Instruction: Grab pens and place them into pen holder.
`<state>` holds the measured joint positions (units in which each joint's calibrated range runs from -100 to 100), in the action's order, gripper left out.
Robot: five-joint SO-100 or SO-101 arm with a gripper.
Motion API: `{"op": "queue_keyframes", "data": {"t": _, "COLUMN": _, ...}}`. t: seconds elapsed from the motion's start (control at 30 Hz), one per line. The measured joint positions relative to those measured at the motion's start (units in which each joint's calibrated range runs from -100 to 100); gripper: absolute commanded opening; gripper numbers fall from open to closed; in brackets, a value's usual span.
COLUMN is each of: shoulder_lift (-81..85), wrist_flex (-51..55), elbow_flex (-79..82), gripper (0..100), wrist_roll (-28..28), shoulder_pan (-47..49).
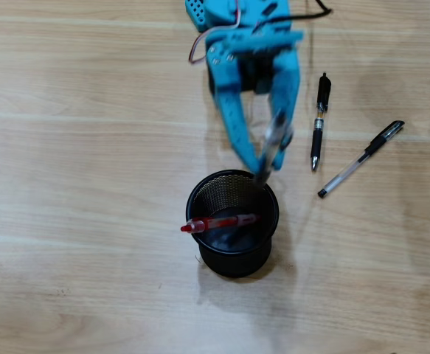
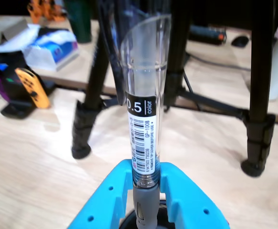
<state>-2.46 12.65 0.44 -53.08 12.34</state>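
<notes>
Red pen (image 1: 220, 222) across holder mouth (image 1: 197, 193)

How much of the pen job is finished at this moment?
One is done: the red pen lies in the black cup. One is in progress: the hand is shut on a clear pen, its tip at the cup's rim. Two remain: the black pen and the capped pen on the table.

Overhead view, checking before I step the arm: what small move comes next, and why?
Probably carry the gripper further over the holder before opening: it is shut on the clear pen, whose lower tip sits just inside the pen holder rim, and it should then drop in beside the red pen.
</notes>
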Motion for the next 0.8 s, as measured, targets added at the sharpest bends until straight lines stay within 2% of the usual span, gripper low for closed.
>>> {"op": "queue_keyframes", "data": {"t": 0.37, "shoulder_lift": -5.9, "wrist_flex": 0.0, "elbow_flex": 2.1, "gripper": 3, "wrist_roll": 0.1, "shoulder_pan": -3.0}}
{"op": "queue_keyframes", "data": {"t": 0.53, "shoulder_lift": -5.9, "wrist_flex": 0.0, "elbow_flex": 3.4, "gripper": 17, "wrist_roll": 0.1, "shoulder_pan": -2.9}}
{"op": "queue_keyframes", "data": {"t": 0.8, "shoulder_lift": -5.9, "wrist_flex": -0.2, "elbow_flex": 3.4, "gripper": 18, "wrist_roll": 0.1, "shoulder_pan": -2.8}}
